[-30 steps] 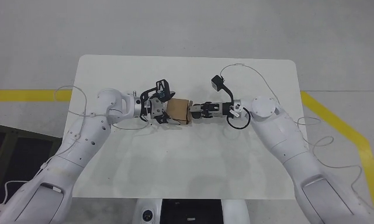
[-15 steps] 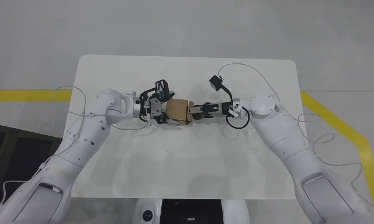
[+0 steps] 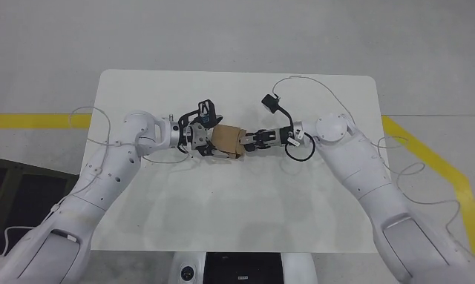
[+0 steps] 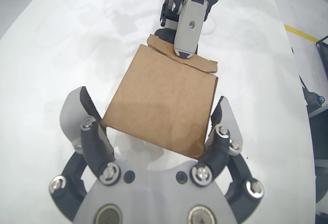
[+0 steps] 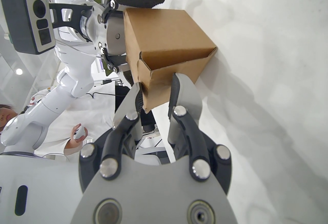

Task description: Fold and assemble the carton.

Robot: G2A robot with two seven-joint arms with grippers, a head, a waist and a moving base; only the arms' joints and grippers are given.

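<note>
A brown carton (image 3: 227,140) is held in the air above the middle of the white table (image 3: 237,210). My left gripper (image 3: 206,142) is open around its closed end, with fingers beside two opposite walls (image 4: 153,117). The carton (image 4: 164,104) reaches from there to my right gripper (image 3: 246,142). That gripper (image 5: 157,93) is partly closed on a flap at the carton's (image 5: 164,30) open end, one finger inside and one outside. The box's inside is hollow and dark. The right gripper's outer finger (image 4: 189,30) lies on the ragged flap edge.
A thin white cable (image 3: 312,85) loops over the table's far right part, running to the right arm's wrist camera (image 3: 269,102). Bare table surface lies in front of and behind the carton. Yellow floor tape (image 3: 30,121) runs past the table's sides.
The right arm's wrist and its camera have shifted slightly toward the far left. The carton and the left gripper have stayed where they were, the right gripper's hold unchanged.
</note>
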